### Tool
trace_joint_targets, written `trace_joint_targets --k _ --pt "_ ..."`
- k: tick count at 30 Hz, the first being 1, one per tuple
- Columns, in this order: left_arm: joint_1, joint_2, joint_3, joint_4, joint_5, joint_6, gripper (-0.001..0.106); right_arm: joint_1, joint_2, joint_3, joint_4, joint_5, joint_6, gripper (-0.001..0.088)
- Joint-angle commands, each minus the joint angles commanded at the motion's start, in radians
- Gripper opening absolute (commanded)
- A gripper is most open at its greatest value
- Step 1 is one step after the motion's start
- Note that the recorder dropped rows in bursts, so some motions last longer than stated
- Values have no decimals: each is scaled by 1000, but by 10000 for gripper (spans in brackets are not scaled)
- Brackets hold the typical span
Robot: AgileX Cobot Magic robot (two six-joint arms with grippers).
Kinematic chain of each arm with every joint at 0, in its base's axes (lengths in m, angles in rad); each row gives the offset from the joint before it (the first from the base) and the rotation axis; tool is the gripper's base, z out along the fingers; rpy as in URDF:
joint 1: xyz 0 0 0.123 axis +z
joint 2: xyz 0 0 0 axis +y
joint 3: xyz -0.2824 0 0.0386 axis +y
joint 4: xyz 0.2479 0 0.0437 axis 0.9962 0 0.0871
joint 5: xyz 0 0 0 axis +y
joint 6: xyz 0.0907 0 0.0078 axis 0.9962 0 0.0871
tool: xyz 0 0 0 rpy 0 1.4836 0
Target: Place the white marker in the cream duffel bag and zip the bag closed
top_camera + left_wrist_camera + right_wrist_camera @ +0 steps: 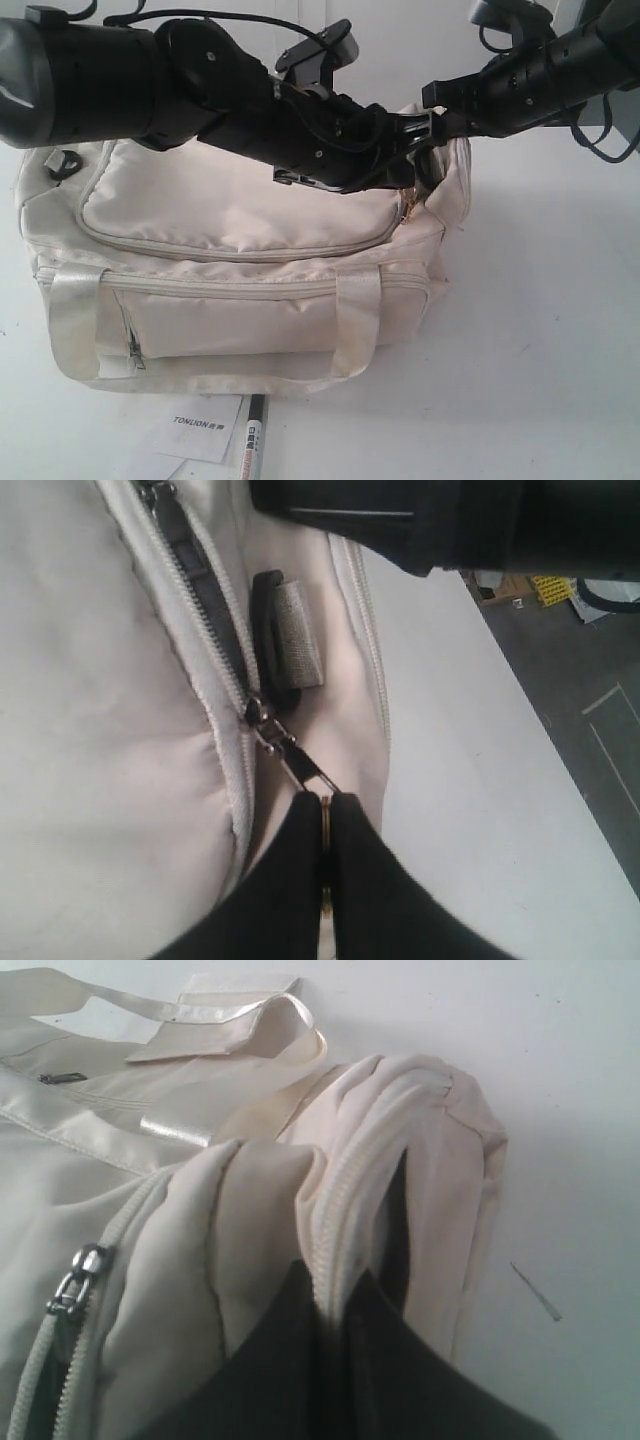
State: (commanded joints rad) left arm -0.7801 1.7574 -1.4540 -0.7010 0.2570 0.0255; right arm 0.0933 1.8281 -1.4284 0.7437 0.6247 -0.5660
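Observation:
The cream duffel bag (240,250) lies on the white table, its front pocket toward the near edge. In front of it, outside the bag, lies the white marker (253,443), dark cap toward the bag. My left gripper (325,802) has reached across to the bag's right end and is shut on the flat metal zip pull (303,767) of the top zip. My right gripper (337,1295) is shut on the cream zip edge (350,1190) at that same end, bunching the fabric. Both grippers meet there in the exterior view, left gripper (408,190), right gripper (432,125).
A white "TONLION" card (200,425) lies beside the marker. A black end ring (266,630) sits by the zip. The right arm (450,520) hangs close over the left gripper. The table's edge (520,690) drops to the floor beyond the bag's end.

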Motion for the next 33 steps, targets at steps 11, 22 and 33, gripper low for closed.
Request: trace_joint_targets --k 11,22,33 --pt "0 -9 0 7 83 35 0 0 0 0 4 -32 47 0" --pt "0 -11 0 52 200 35 0 0 0 0 4 -27 47 0" --pt "0 -16 0 96 216 52 0 -4 0 -31 4 18 47 293"
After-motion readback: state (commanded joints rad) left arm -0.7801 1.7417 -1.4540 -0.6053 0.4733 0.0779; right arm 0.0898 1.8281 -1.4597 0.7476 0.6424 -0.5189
